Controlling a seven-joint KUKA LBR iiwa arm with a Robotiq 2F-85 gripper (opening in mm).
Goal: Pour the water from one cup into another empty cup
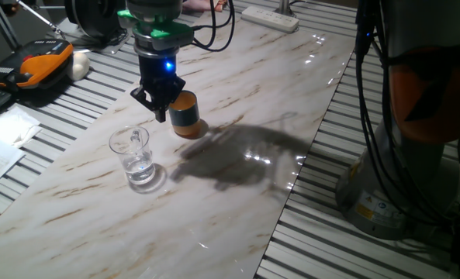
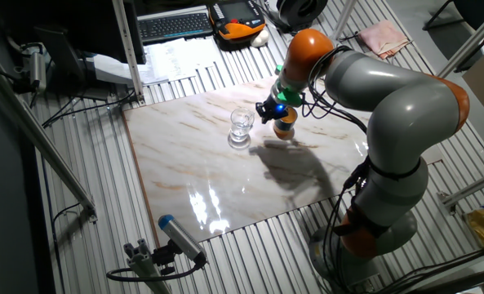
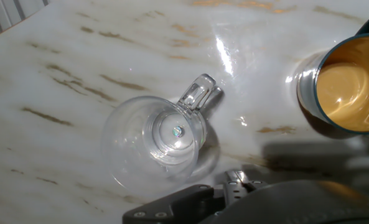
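The clear glass cup (image 1: 136,157) with a side handle stands upright on the marble tabletop (image 1: 237,194), and a little water (image 1: 140,170) lies in its bottom. The blue-grey cup (image 1: 186,115) with an orange inside stands upright just behind and to its right, and its inside (image 3: 349,87) looks empty. My gripper (image 1: 161,114) hovers above the table between the two cups, well above their rims and holding nothing. The hand view looks straight down into the glass cup (image 3: 162,140). Its finger parts (image 3: 172,208) show only along the bottom edge, so the jaw gap is unclear.
An orange-and-black device (image 1: 39,66), papers (image 1: 1,136) and a keyboard edge lie left of the tabletop. A power strip (image 1: 270,17) lies at the back. The arm's base (image 1: 400,147) and its cables stand at the right. A blue-tipped camera is mounted on a stand off the front edge.
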